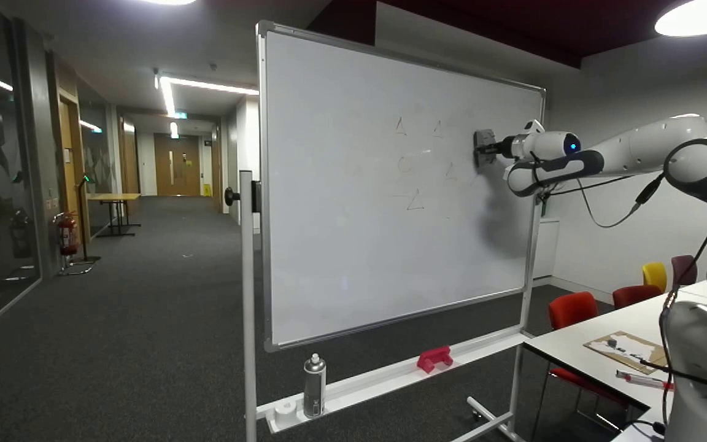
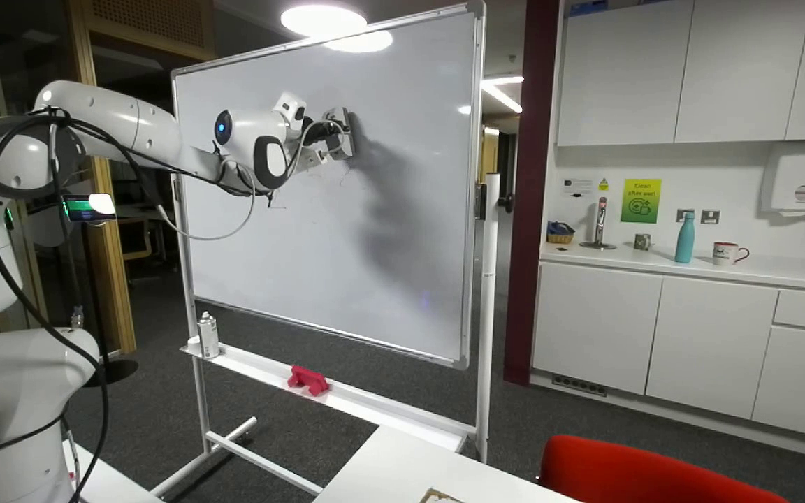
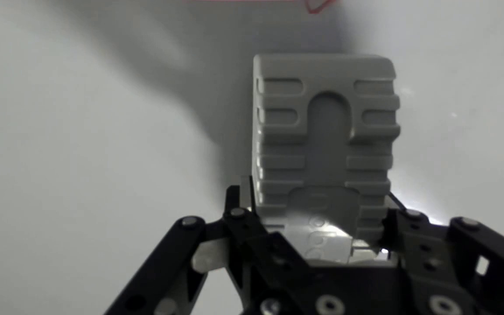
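Gripper (image 3: 320,203) is clamping gray eraser (image 3: 328,144) by its sides right by whiteboard (image 1: 359,245); contact unclear. Spray can (image 1: 315,387) and red piece (image 1: 434,358) are sitting on tray (image 1: 378,383) below whiteboard.

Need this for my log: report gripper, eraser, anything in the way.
Gripper shut on the grey eraser. Eraser up at the whiteboard, firm contact hard to confirm. No obstruction seen around it.

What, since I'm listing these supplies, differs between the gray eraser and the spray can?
The gray eraser is gripped by the pincer at the whiteboard; the spray can stands upright on the tray below. The eraser is a ridged block; the can is a tall cylinder. Both look grayish.
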`<state>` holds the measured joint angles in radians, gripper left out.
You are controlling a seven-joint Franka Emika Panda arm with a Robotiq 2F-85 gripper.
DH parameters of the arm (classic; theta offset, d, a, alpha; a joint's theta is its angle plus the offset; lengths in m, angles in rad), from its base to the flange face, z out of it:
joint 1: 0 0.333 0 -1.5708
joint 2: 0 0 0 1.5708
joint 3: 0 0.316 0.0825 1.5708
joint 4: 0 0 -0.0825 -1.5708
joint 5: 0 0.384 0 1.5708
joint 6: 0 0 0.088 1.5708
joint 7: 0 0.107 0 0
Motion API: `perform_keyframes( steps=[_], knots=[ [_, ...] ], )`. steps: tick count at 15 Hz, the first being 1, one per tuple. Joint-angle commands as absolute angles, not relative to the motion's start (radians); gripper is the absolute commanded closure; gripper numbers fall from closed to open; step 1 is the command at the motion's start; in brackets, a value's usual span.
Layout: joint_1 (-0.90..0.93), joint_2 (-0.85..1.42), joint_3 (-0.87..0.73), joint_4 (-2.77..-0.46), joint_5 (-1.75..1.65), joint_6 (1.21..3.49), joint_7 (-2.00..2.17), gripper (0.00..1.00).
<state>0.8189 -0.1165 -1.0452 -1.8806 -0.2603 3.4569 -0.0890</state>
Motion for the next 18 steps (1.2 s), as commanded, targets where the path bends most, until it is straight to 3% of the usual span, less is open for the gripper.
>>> perform_keyframes(
  steps=[1,9,16,17,18],
  knots=[
    [0.848,-0.149,-1.119,-1.859,-0.26,3.457,-0.047,0.65],
    [0.904,-0.145,-1.17,-1.829,-0.278,3.428,-0.023,0.65],
    [1.055,-0.19,-1.223,-1.75,-0.295,3.274,-0.082,0.65],
    [0.994,-0.151,-1.186,-1.781,-0.269,3.319,-0.043,0.65],
    [1.002,-0.152,-1.19,-1.778,-0.268,3.312,-0.045,0.4]
  ],
)
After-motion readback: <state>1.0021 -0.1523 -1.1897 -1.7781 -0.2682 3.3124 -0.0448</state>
